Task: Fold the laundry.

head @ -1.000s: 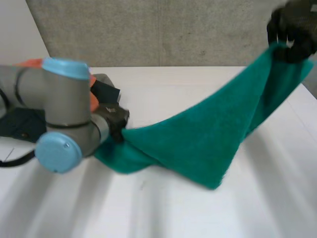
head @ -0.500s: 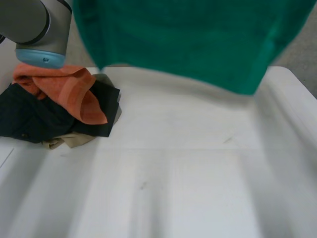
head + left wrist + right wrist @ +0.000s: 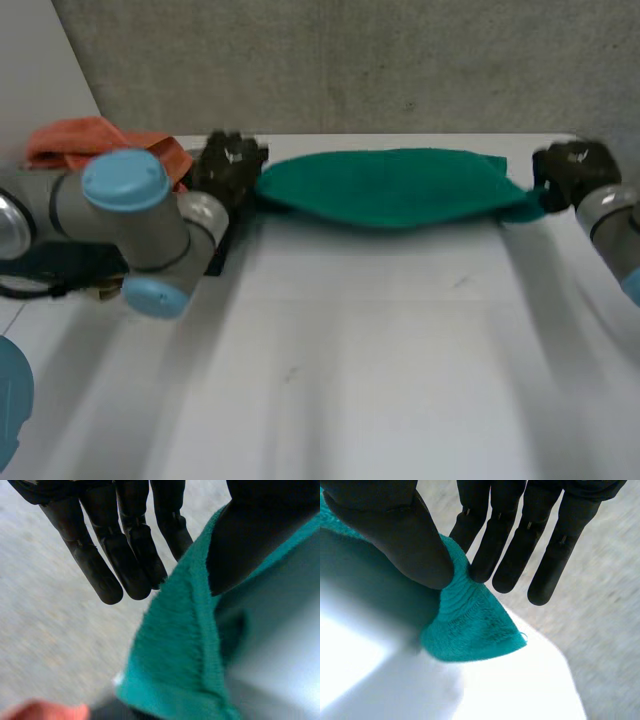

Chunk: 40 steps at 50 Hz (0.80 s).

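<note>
L hand [image 3: 228, 168] and R hand [image 3: 572, 172] reach low to the far edge of the table [image 3: 380, 380], w/ towel [image 3: 390, 187] strung flat btwn them. Wrist views: each hand's thumb pinches a towel end vs straight fingers. Head view adds orange cloth [image 3: 95, 140] behind L arm [image 3: 130, 225].

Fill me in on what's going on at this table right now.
The robot is handling a green terry towel, held stretched sideways between its two hands over the far side of the white table. The left robot hand pinches one end between thumb and fingers, and the right robot hand pinches the opposite end the same way. Whether the towel's middle rests on the table I cannot tell. A crumpled orange cloth waits beside the left arm.
</note>
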Each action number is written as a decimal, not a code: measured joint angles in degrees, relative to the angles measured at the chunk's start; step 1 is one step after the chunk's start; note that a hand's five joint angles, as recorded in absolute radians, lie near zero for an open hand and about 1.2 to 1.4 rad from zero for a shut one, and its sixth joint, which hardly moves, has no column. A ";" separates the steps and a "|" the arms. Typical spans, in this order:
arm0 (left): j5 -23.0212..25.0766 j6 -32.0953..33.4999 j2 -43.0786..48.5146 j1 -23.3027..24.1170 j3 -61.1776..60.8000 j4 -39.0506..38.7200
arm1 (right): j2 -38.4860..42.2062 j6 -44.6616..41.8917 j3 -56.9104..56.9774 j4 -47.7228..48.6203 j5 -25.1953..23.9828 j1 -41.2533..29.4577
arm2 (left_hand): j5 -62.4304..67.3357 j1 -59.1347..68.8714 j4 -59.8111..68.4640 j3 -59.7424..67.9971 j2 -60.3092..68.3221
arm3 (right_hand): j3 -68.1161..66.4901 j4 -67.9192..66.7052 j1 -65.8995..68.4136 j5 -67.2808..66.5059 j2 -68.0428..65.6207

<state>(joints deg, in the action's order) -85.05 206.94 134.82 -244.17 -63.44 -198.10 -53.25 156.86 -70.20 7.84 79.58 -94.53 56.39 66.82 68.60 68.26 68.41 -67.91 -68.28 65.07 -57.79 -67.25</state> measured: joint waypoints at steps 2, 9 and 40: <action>0.09 1.42 -1.08 0.04 -2.87 1.80 | -0.69 -2.56 -2.08 -2.24 -0.53 0.36 | 0.00 0.00 0.00 0.00 0.00 | 0.00 0.00 0.00 0.00 0.00; 0.55 5.33 -13.70 1.15 -12.38 17.72 | -10.33 -16.12 -7.79 -16.74 -0.29 3.18 | 0.00 0.00 0.00 0.00 0.00 | 0.00 0.00 0.00 0.00 0.00; -5.09 22.33 0.72 1.15 31.35 43.40 | -2.06 -25.36 16.98 -24.73 10.45 -0.68 | 0.00 0.00 0.05 0.02 0.04 | 0.00 0.00 1.03 -0.53 0.00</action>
<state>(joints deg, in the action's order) -90.14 229.27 135.54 -243.03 -32.09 -154.70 -55.31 131.51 -53.23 -16.89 90.03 -95.22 56.39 66.82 68.66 68.28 68.45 -67.91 -68.29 66.10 -58.32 -67.25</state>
